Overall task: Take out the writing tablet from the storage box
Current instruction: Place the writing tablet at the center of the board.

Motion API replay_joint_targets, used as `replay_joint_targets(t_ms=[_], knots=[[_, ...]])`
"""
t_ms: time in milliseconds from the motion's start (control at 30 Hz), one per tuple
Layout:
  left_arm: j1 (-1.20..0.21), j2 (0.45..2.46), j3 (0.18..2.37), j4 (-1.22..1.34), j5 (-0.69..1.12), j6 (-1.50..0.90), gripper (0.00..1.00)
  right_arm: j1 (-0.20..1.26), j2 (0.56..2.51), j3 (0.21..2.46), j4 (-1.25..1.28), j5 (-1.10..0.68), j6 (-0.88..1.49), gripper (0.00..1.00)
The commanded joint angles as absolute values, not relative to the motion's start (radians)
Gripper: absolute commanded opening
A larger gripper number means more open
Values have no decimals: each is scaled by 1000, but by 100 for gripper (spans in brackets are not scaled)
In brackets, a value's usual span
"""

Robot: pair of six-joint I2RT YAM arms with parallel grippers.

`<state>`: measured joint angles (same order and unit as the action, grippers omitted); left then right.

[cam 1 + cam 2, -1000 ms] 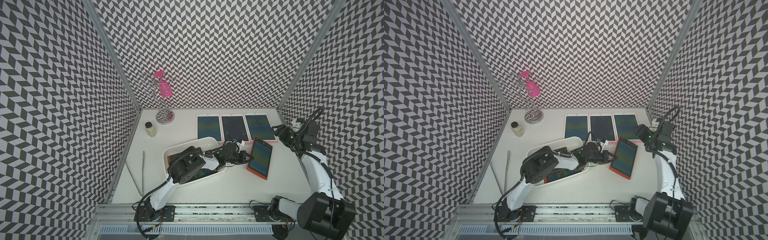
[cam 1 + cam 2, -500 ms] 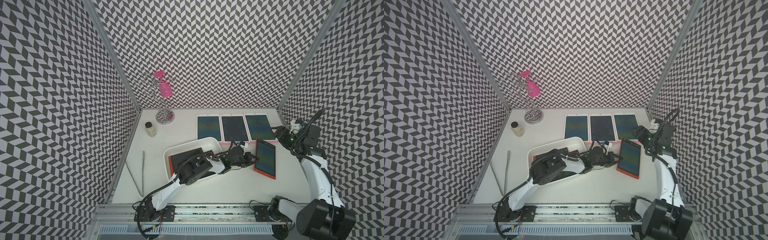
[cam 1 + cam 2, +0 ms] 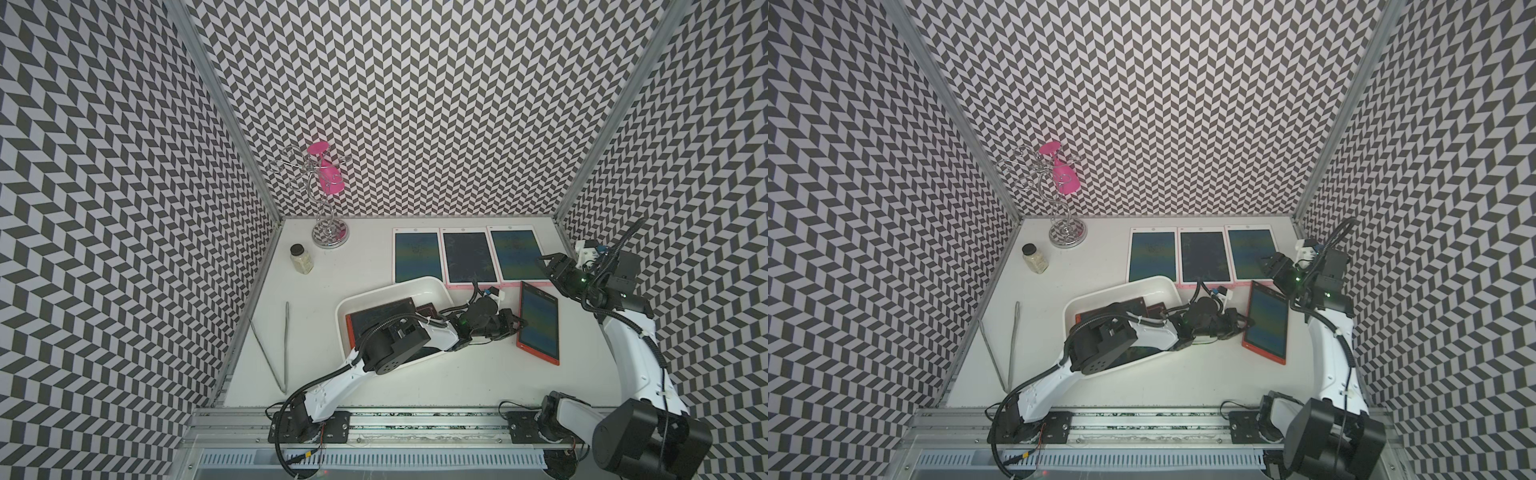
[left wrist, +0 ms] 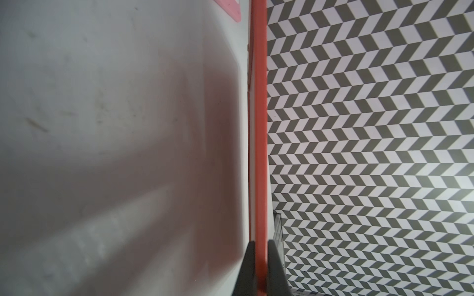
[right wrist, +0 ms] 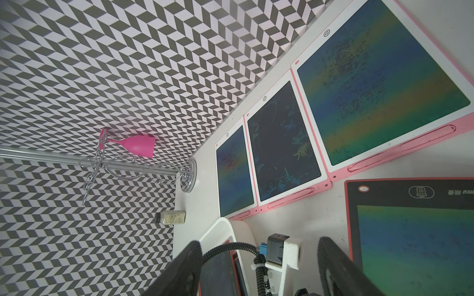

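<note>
- Left wrist view: our left gripper point(image 4: 259, 247) is pinching the thin red rim of the writing tablet point(image 4: 257, 128).
- In both top views, we are holding it outside the storage box point(image 3: 415, 286), just beside it, tilted over the desk point(image 3: 415, 382); a second red tablet point(image 3: 374, 319) is lying inside.
- We are judging it light, stiff and slick, with a scratch-prone screen, so gripping the frame's long edge suits.
- Our right gripper point(image 3: 547, 267) is hovering spread and empty near the pink-framed tablets point(image 3: 468, 257).
</note>
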<state>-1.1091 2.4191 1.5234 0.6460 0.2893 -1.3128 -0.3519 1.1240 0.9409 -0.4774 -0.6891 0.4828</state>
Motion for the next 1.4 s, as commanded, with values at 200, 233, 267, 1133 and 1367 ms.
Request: replay_joint_targets(t_ms=[200,233,267,1133,1367], knots=[[-1113,2337,1496,552,256,-1238,0,-357,1097,954,-436,-706,487,72],[-1117,2325,1503,535,246,-1221,0,-357,1096,956,-442,-706,483,72],[-1119,2313,1509,521,236,-1206,0,-357,1097,961,-447,-707,480,72],[-1163,2475,1734,525,234,-1252,0,-359,1086,1002,-488,-800,498,72],[-1148,2546,1783,523,262,-1265,0,-359,1081,990,-480,-797,496,72]])
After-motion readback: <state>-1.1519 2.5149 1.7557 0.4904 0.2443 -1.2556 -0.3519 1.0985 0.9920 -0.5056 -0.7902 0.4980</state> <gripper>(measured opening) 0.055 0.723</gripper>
